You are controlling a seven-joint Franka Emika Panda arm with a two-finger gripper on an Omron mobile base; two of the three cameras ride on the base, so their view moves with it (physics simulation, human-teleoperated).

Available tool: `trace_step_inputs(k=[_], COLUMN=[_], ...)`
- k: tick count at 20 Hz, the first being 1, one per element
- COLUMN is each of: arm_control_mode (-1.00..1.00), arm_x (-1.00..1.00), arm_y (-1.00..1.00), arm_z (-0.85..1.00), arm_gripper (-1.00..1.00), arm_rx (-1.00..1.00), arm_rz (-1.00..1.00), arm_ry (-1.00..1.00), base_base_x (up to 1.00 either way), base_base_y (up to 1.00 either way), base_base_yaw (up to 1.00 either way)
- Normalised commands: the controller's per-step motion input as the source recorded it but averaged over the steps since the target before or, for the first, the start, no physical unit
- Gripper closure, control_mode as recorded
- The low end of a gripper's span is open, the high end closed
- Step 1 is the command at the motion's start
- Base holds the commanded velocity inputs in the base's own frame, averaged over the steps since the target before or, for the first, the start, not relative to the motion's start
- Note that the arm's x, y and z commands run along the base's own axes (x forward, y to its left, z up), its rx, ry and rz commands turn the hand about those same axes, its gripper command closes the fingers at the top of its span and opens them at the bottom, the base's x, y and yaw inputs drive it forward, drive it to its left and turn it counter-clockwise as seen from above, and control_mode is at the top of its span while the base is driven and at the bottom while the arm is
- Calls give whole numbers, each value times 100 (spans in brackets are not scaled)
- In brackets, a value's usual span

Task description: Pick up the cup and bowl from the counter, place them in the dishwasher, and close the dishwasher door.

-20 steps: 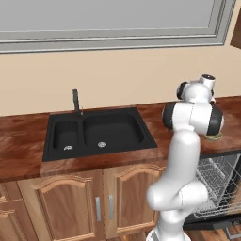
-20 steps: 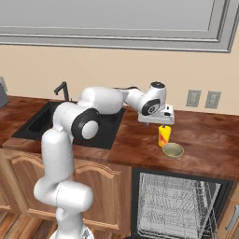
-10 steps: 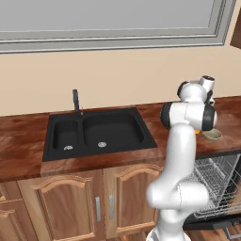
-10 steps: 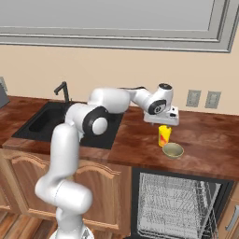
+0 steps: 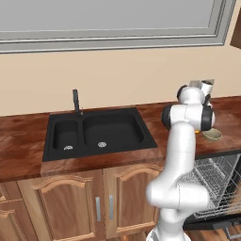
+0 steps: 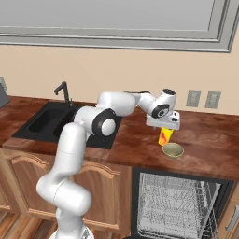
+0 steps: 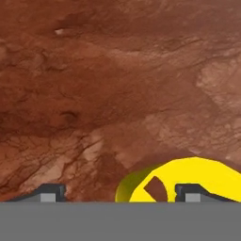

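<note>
1. Plainly, the gripper (image 6: 164,129) hangs right over the cup (image 6: 164,137) with its jaws spread wide and nothing held between them. In the hand view the two fingertips (image 7: 48,191) stand far apart, and the cup (image 7: 183,183) lies under the right one rather than midway between them.

2. That offset is the main risk — if the hand drops straight down from here, one finger could land on the rim or go inside the cup, tipping it or knocking it sideways instead of straddling it.

3. The bowl (image 6: 172,150) sits on the counter (image 6: 205,144) just beside the cup, toward the front edge. A nudged cup could bump it, and a wide gripper coming down might clip its rim too.

4. The cup is glossy and small; a grip that catches only one wall would likely slip once lifted.

5. The dishwasher (image 6: 175,205) stands open below, its wire rack showing, with the door (image 5: 221,221) lowered at floor level. A cup dropped near the counter's edge could fall there — or onto the floor.

6. The bowl (image 5: 212,134) is in plain view just right of the arm in the left base view.
</note>
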Motion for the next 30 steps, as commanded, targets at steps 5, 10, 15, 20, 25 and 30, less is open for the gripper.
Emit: trace_step_inputs(k=[5,10,15,20,25,30], arm_control_mode=[-100,-100,-100,-100,-100,-100], arm_x=[-6,-34,-42,-50,-70,-73], arm_y=[0,29,45,36,17,5], arm_z=[-18,11,33,27,17,27], arm_gripper=[100,100,100,100,100,100], arm_rx=[0,0,-3,-8,-8,-7], arm_rz=[0,0,0,0,7,13], arm_ry=[-2,-12,-16,-17,-17,-17], base_base_x=[0,0,0,0,0,0], base_base_y=[0,0,0,0,0,0], base_base_yaw=[0,0,0,0,0,0])
